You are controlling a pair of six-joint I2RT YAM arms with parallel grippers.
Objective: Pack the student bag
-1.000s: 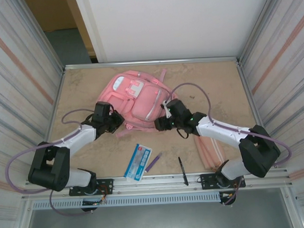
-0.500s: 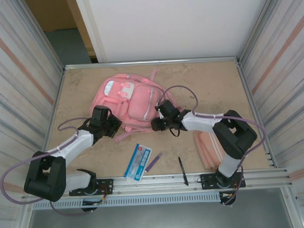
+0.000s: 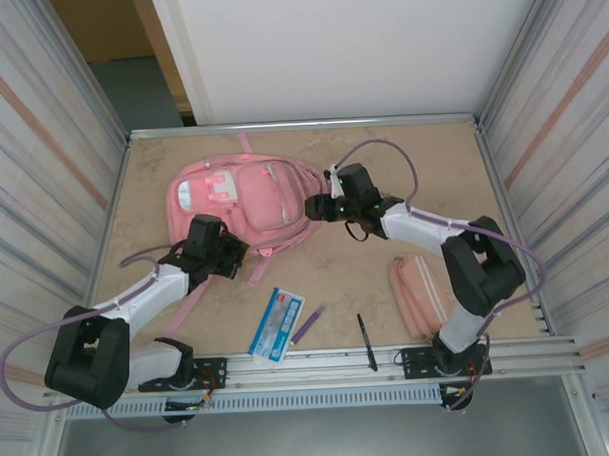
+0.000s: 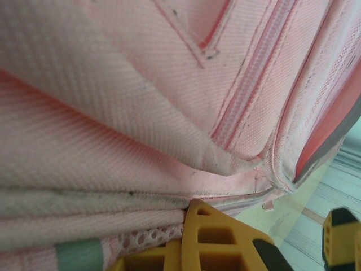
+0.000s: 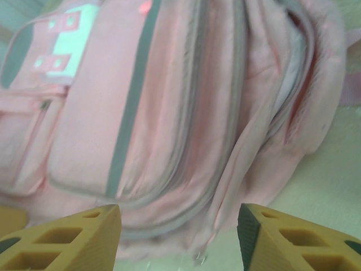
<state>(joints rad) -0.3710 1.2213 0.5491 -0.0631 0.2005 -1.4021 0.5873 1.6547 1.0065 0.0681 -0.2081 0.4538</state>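
The student bag (image 3: 248, 195) lies flat on the worktop (image 3: 423, 174), toward its far left. The left claw (image 3: 233, 255) pinches its near edge (fabric squeezed tight). The right claw (image 3: 312, 209) stands parted, empty, just beside its right side.

- One student bag (image 3: 248, 195), pink.
- One slim pink pencil case (image 3: 419, 294).
- Two pens: one black pen (image 3: 366, 342) and one purple pen (image 3: 308, 324).
- One blue-and-white packet (image 3: 277, 324).
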